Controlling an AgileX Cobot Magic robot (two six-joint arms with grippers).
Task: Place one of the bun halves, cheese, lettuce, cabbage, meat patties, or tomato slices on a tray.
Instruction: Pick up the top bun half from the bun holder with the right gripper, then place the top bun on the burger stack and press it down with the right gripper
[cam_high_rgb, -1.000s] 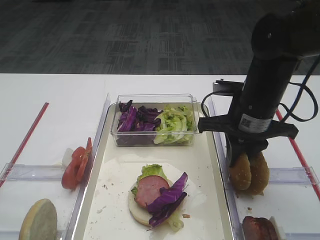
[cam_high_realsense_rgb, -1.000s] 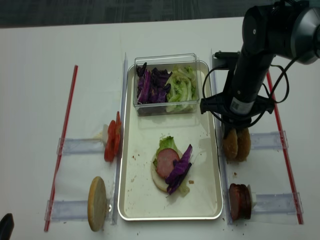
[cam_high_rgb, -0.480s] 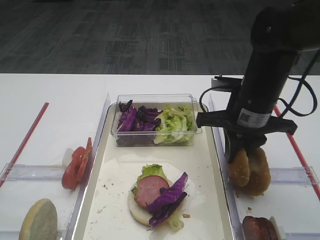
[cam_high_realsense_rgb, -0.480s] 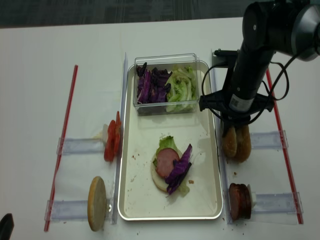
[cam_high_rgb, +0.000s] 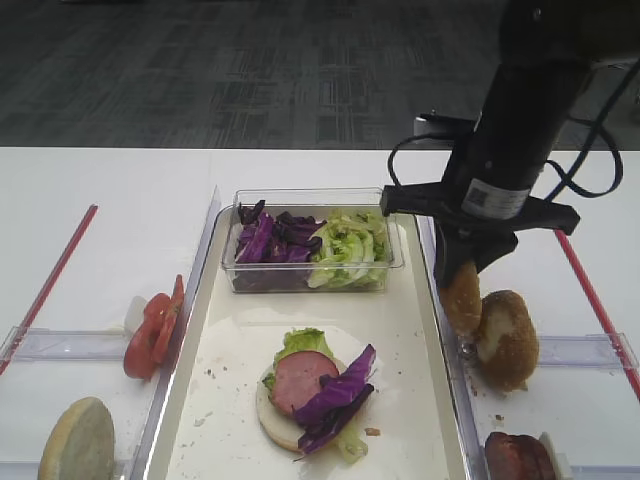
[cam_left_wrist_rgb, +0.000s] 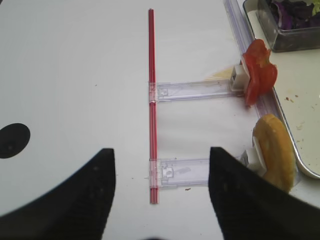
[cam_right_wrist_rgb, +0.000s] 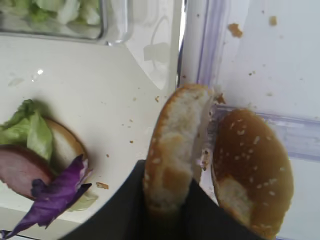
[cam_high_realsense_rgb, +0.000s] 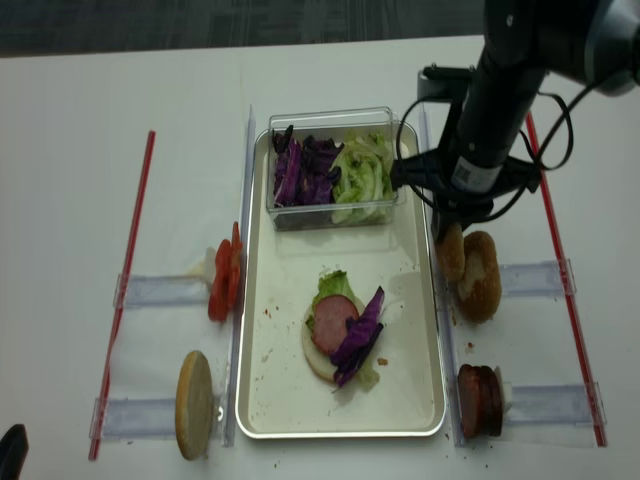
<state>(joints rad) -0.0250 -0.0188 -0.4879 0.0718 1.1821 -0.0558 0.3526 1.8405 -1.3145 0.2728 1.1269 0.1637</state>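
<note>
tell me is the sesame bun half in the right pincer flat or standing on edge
On edge. The golden-brown sesame bun half stands upright in the right pincer, pale cut face sideways, lifted beside the cream metal-rimmed tray.

I can read no text anywhere; the white sticker (cam_high_rgb: 493, 198) on my right arm carries a square code and small print, too blurred to make out.

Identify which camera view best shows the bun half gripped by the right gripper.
The right wrist view: the bun half stands in the middle of the frame, edge-on, clamped in the right gripper. Both high views show it small beneath the arm; the left wrist view misses it.
</note>
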